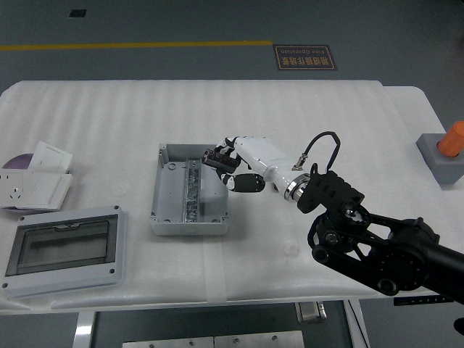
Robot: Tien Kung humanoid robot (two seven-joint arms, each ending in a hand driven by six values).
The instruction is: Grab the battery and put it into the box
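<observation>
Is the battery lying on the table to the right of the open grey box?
Yes, it is still there, mostly hidden under the right wrist, and the right hand is over the right side of the open grey box.

The right arm reaches in from the lower right, its hand (230, 168) extended leftward with fingers curled.

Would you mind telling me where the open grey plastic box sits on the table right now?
In the head view, the open grey plastic box lies left of the table's centre, beside the clear-windowed grey lid, with the right robot hand over its upper right corner.
</observation>
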